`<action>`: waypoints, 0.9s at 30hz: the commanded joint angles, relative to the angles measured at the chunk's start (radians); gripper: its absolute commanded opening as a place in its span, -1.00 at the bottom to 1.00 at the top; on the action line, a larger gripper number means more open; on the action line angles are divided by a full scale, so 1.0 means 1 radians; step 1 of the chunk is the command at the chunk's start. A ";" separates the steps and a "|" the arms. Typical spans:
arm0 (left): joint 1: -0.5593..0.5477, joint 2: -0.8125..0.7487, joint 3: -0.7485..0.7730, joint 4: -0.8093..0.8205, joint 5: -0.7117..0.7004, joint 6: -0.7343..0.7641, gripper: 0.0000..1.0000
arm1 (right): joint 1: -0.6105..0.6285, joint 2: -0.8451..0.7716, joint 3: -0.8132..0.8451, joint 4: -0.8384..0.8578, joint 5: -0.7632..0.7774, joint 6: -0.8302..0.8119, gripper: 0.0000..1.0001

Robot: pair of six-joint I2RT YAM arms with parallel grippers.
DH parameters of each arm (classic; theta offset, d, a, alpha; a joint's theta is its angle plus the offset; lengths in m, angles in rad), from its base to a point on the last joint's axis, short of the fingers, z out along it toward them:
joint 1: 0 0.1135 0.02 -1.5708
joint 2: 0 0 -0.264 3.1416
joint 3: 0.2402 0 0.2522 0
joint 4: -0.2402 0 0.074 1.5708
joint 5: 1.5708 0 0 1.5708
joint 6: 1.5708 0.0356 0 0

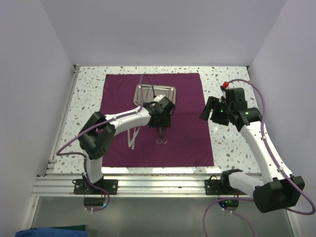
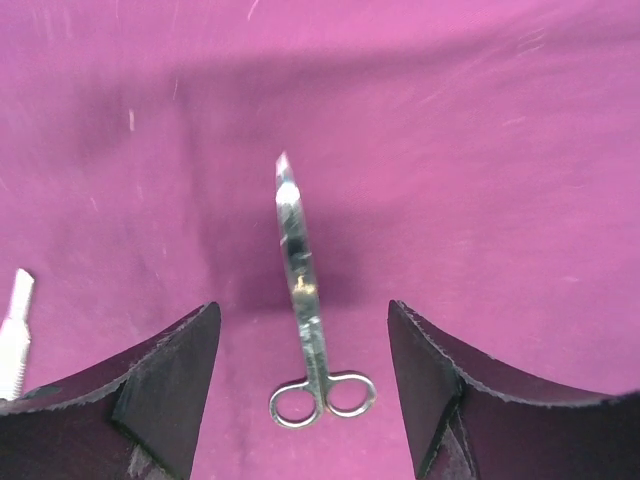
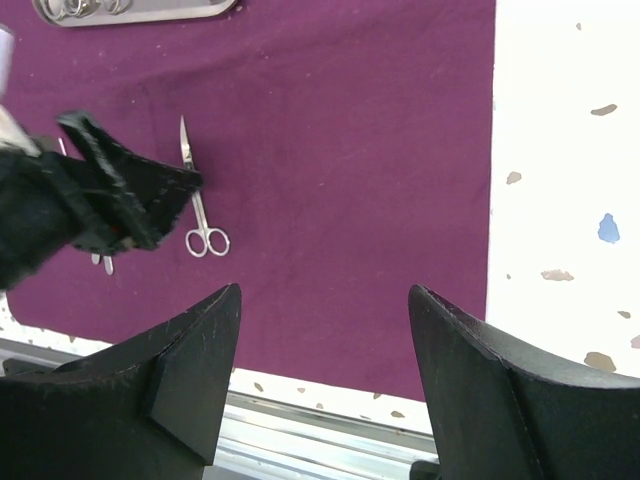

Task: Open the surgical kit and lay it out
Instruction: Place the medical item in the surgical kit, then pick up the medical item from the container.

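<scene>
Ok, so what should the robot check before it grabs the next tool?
1. Left fingers open, holding nothing: ok.
2. Scissors lying flat on the cloth, touching neither finger: ok.
3. Scissors apart from the tweezers: ok.
4. Cloth spread flat: ok.
5. Tray emptied: not ok, ring handles show inside.
6. Right fingers open and empty: ok.

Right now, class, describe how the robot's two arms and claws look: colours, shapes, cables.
The left arm and right arm have smooth white links joined by bulky black housings. A thin purple cable loops along each. The left claw and right claw each end in two matte black, wedge-shaped fingers.
</scene>
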 commanded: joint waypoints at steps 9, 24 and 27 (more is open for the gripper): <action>0.277 0.072 0.350 0.071 0.060 0.381 0.46 | 0.004 -0.027 0.020 0.002 0.042 -0.014 0.43; 0.421 0.462 0.786 0.028 0.178 0.553 0.46 | 0.002 0.067 0.111 -0.019 0.073 -0.012 0.43; 0.423 0.509 0.816 0.037 0.138 0.573 0.47 | 0.002 0.093 0.134 -0.027 0.071 -0.009 0.44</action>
